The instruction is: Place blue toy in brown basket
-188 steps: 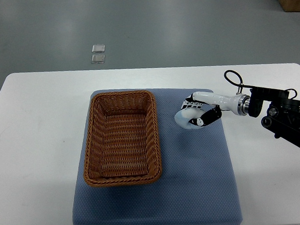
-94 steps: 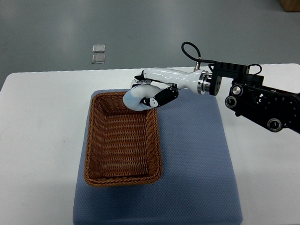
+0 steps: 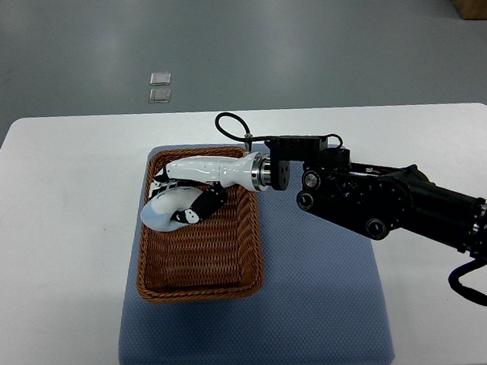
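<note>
Top view shows a white table on a grey floor, with a blue mat spread across it and the brown basket on the mat's left part. Reaching in from the right, the right hand grips the blue toy over the basket's far left side. Two small clear squares lie on the floor beyond the table.

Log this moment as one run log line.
right hand: shut on blue toy | position: over brown basket, left part | toy: not released | left arm: not in view
</note>
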### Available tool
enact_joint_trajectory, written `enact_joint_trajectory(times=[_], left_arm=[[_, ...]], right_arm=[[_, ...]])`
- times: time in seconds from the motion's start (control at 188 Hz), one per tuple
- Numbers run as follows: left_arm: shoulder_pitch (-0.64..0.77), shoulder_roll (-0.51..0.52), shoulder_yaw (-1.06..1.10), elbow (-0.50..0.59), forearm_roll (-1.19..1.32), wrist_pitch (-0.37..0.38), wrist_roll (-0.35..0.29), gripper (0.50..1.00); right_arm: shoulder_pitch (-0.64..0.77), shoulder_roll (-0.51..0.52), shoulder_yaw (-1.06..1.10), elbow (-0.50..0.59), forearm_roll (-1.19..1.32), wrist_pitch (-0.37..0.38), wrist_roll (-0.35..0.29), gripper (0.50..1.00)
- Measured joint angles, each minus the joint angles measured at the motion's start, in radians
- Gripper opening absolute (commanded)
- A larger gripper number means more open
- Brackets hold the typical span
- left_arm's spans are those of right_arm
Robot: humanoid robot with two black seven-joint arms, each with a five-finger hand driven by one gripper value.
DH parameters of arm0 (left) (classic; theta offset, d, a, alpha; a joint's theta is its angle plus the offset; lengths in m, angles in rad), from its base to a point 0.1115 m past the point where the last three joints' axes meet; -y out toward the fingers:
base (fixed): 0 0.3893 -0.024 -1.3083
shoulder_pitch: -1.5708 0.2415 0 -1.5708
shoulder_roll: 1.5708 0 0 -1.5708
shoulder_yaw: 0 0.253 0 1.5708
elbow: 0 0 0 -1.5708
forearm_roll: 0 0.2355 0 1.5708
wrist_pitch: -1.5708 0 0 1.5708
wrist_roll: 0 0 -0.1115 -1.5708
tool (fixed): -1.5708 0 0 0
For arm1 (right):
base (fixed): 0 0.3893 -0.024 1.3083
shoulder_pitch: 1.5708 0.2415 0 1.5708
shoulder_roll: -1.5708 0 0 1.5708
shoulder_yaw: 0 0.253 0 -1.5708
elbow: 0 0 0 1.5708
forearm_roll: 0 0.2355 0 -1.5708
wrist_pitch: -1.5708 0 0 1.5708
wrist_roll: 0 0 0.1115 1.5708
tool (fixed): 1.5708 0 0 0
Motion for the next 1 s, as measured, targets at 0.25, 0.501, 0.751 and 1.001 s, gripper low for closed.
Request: enact_joint_trajectory(times=[0.25,0.501,0.751,1.001], left_arm=[[0.0,0.0,0.0,0.0,0.0,0.0,0.0,1.0],[0.0,0.0,0.0,0.0,0.0,0.0,0.0,1.0],[0.0,0.0,0.0,0.0,0.0,0.001,0.0,1.0],[0.0,0.0,0.0,0.0,0.0,0.001,0.0,1.0]], right_arm=[[-0.028,-0.01,0.015,-0.004,0.019,0.002,0.0,0.915],[-0.067,-0.093,0.113,-0.005,0.158,0.023,-0.007,0.915],[-0.139,-0.196,0.289,-0.036,0.624,0.089,-0.203,0.915],[-0.256,-0.207,0.401,-0.121,0.915,0.085,-0.265,0.915]])
